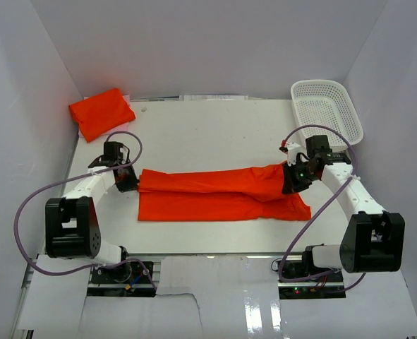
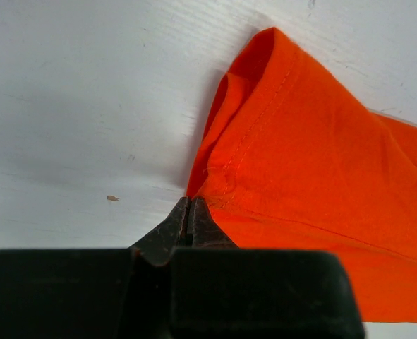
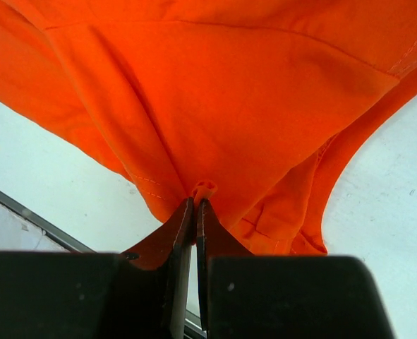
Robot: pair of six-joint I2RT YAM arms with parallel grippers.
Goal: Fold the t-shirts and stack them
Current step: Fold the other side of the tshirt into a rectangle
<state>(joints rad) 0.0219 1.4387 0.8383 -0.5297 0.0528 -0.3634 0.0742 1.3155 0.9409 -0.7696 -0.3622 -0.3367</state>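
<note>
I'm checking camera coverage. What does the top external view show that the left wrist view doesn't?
Only top external: the folded t-shirt in the far left corner, the white basket at the far right, and the right gripper shut on the long t-shirt's right end.
Only left wrist: the stitched hem seam up close and a small speck on the table.
Both: the left gripper shut on the long t-shirt's left end, and the white table.
</note>
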